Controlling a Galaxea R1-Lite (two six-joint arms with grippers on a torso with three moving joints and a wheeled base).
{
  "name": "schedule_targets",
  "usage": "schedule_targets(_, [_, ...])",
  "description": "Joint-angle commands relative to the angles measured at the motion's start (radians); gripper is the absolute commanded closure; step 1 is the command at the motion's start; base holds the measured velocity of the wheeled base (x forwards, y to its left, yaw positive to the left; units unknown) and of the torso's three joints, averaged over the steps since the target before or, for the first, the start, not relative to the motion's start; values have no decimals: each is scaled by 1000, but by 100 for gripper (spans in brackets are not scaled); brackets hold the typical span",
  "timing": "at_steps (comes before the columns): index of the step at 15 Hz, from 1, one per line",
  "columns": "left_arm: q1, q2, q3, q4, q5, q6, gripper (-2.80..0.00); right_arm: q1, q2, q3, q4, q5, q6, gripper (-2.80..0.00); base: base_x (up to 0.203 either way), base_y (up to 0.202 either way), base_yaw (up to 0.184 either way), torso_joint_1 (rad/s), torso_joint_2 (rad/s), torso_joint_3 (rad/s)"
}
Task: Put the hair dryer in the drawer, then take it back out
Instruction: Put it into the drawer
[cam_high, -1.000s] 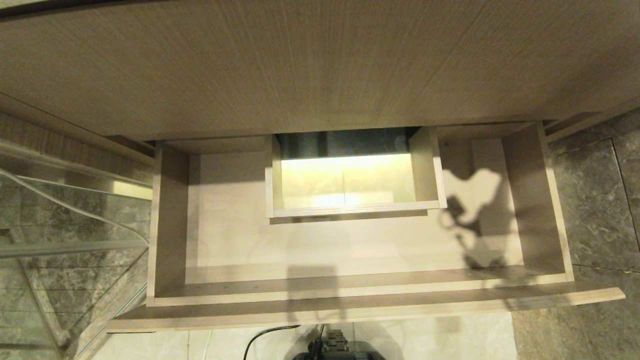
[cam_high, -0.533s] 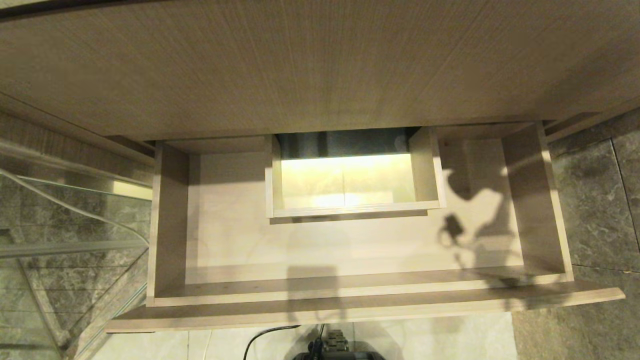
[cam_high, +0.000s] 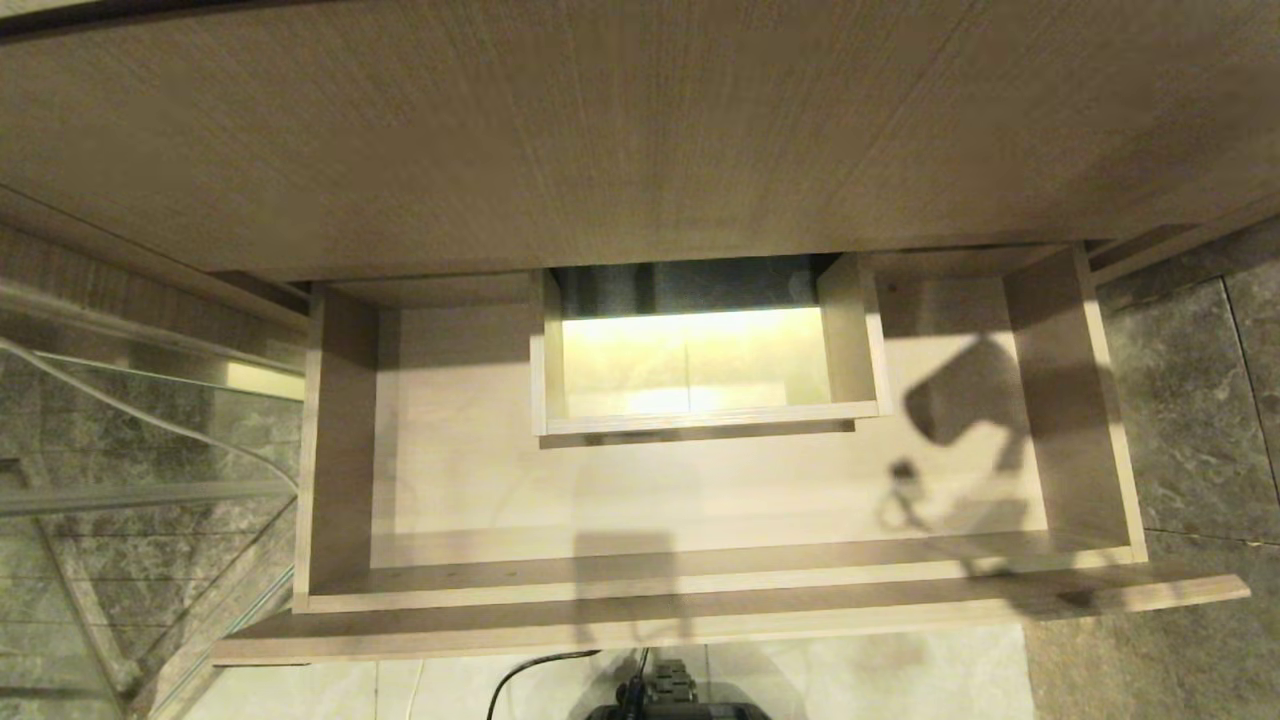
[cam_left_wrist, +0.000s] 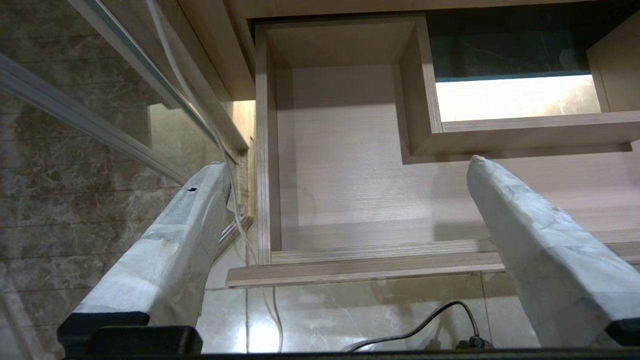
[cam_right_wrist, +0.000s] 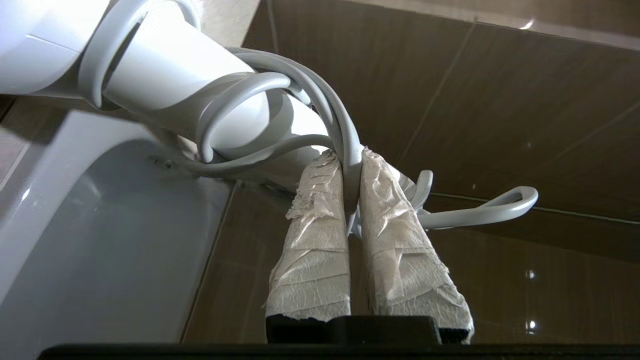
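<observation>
The drawer (cam_high: 700, 590) stands pulled out, light wood-grain, with nothing lying in it and a boxed cut-out (cam_high: 850, 340) mid-back. The white hair dryer (cam_right_wrist: 165, 75) shows only in the right wrist view, hanging with its grey cord (cam_right_wrist: 345, 125) looped round it. My right gripper (cam_right_wrist: 347, 157) is shut on that cord. In the head view only the dryer's shadow (cam_high: 960, 400) falls on the drawer's right part. My left gripper (cam_left_wrist: 348, 164) hangs open and empty before the drawer's left half (cam_left_wrist: 350, 190).
A taller wood-grain panel (cam_high: 640, 130) overhangs the drawer's back. A glass panel (cam_high: 130, 450) stands at the left and dark stone tiles (cam_high: 1190, 400) at the right. A black cable (cam_high: 540, 665) lies on the pale floor in front.
The dryer's shadow over the drawer's right part has changed shape and drawn together higher up. The drawer has not moved.
</observation>
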Motion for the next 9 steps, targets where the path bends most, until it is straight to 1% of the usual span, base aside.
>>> schedule_targets(1, [0,0,40,-1,0,0,-280,-17,-46,27,52,-3,-10,0,0,0,0,0,0,0])
schedule_targets(9, [0,0,40,-1,0,0,-280,-27,-85,85,52,-9,-3,0,0,0,0,0,0,0])
